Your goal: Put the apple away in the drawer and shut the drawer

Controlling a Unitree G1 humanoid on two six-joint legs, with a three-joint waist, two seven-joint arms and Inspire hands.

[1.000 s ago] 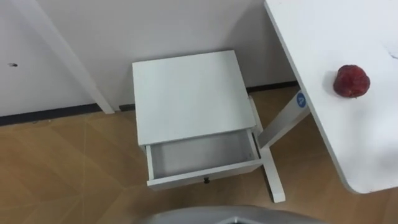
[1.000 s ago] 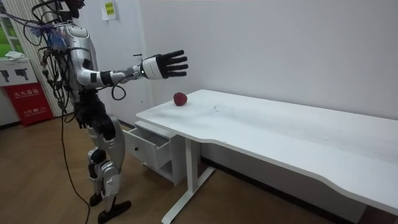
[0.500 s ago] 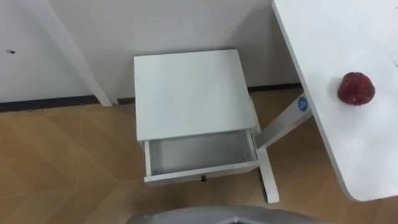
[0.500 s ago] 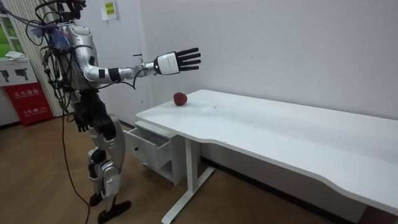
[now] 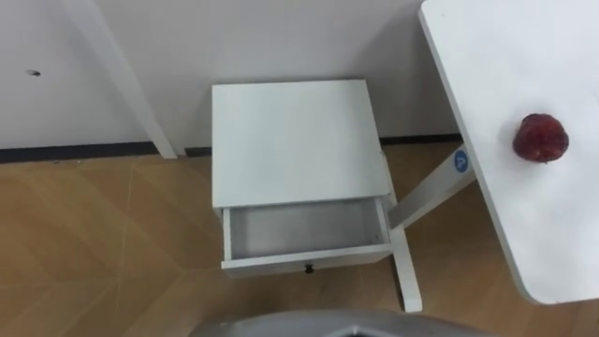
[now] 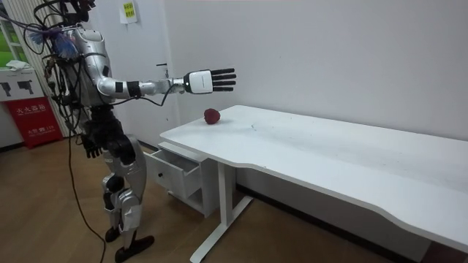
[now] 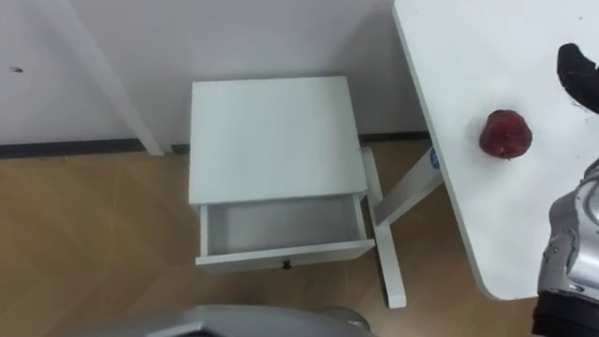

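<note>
Neither part of the task is done yet. At the left stands the small white cabinet [image 5: 295, 140] against the wall, and its drawer [image 5: 304, 234] is pulled out toward the robot. The inside of the drawer is bare, and the dark knob [image 5: 308, 270] on its front faces outward. To the right of it, past the slanting white leg, the tabletop [image 5: 505, 56] carries the apple [image 5: 540, 138]. The apple sits alone near the edge closest to the cabinet, well apart from the drawer and with nothing touching it. So the whole sequence is left: grasp the apple, carry it across and down into the drawer, let go, then push the front shut. In the room view the robot stands upright in front of the cabinet with its right hand [image 6: 208, 80] stretched out at about elbow height. That hand is spread flat with straight fingers, empty, and held in the air above the apple's end of the tabletop without contact. By my reading it is set up for the reach and must come down a good way before it can close. The left hand [image 6: 90, 147] hangs by the robot's hip, and it is open.
</note>
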